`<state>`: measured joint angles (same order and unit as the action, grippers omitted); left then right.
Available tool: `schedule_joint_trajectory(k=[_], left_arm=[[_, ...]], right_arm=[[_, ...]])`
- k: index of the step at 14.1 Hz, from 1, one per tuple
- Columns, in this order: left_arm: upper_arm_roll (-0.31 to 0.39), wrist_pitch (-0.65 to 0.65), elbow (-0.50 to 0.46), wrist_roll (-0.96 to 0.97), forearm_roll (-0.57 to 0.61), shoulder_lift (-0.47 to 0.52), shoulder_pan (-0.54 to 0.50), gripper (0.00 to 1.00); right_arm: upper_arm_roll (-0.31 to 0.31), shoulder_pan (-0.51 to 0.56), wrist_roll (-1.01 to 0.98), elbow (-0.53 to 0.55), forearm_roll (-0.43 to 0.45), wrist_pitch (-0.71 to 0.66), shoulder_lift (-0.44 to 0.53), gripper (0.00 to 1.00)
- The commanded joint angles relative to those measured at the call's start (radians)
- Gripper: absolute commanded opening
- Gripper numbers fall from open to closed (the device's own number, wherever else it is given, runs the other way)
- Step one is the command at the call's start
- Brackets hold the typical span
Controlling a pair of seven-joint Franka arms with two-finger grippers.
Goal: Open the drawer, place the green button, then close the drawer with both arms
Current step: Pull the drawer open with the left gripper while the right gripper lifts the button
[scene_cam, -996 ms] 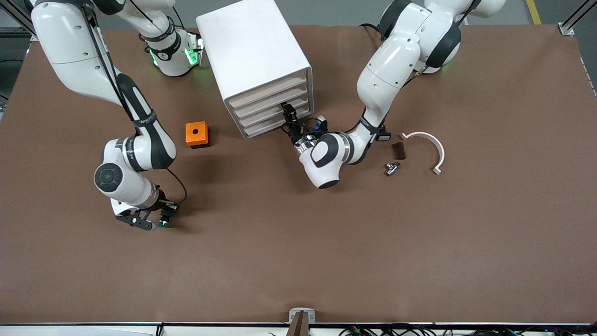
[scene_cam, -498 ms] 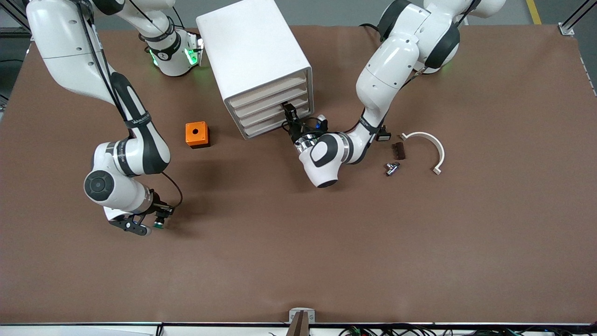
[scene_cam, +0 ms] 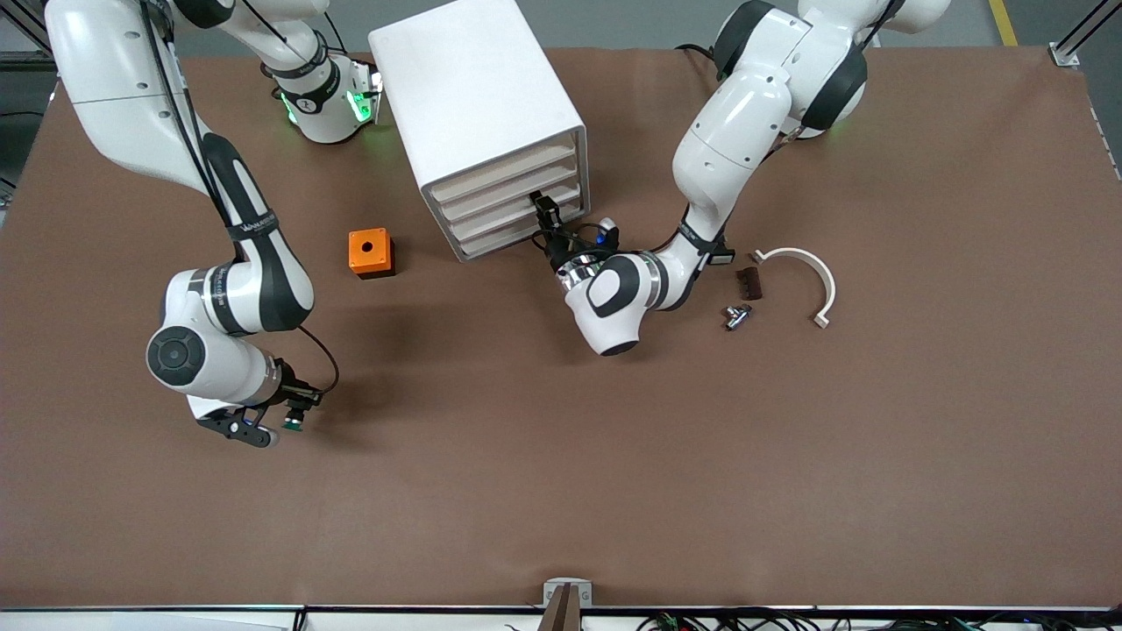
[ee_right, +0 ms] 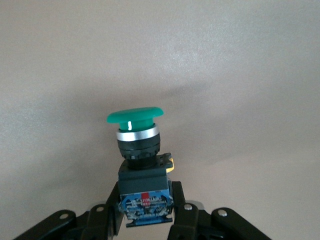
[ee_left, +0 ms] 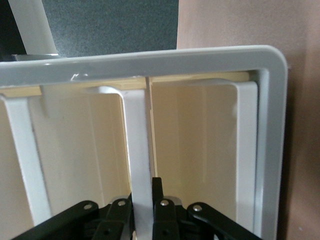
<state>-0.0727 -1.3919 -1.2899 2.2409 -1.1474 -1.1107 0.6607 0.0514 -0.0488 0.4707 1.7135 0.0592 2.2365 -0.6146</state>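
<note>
The white cabinet [scene_cam: 473,96] stands near the robots' bases, all four drawers pushed in. My left gripper [scene_cam: 543,210] is at the lower drawer fronts. In the left wrist view my left gripper [ee_left: 142,197] is shut on a white front lip [ee_left: 137,150] next to the lowest drawer's cream front [ee_left: 195,150]. The lowest drawer [scene_cam: 495,242] sits just above the table. My right gripper [scene_cam: 285,422] is shut on the button [scene_cam: 292,426] and holds it just above the table, nearer the camera than the orange box. In the right wrist view the fingers [ee_right: 182,200] clamp its blue body below the green cap [ee_right: 135,117].
An orange box with a hole [scene_cam: 371,252] sits beside the cabinet toward the right arm's end. Toward the left arm's end lie a curved white piece [scene_cam: 811,272], a dark brown piece [scene_cam: 748,282], a small metal part [scene_cam: 736,315] and a small black-and-white part [scene_cam: 720,256].
My right arm has carried the button a little toward its own end of the table. My left gripper stays on the drawer lip; the drawers have not moved.
</note>
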Motion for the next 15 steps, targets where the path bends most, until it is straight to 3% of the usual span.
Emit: schedule_joint_trajectory(k=[1, 7, 10, 15], left_arm=[[0.001, 0.014, 0.018, -0.003, -0.038, -0.014, -0.035, 0.07], [0.001, 0.013, 0.018, -0.007, -0.061, -0.015, -0.114, 0.08], [0.01, 0.008, 0.018, -0.009, -0.058, -0.015, -0.157, 0.08], [0.01, -0.006, 0.02, -0.011, -0.061, -0.015, -0.22, 0.1]], right_arm=[[0.007, 0.003, 0.014, -0.015, 0.019, -0.02, -0.002, 0.0], [0.011, -0.008, 0.054, -0.009, 0.01, -0.025, 0.004, 0.0], [0.024, -0.092, 0.269, 0.009, 0.001, -0.129, 0.102, 0.0], [0.038, -0.281, 0.613, 0.083, -0.096, -0.207, 0.277, 0.0]])
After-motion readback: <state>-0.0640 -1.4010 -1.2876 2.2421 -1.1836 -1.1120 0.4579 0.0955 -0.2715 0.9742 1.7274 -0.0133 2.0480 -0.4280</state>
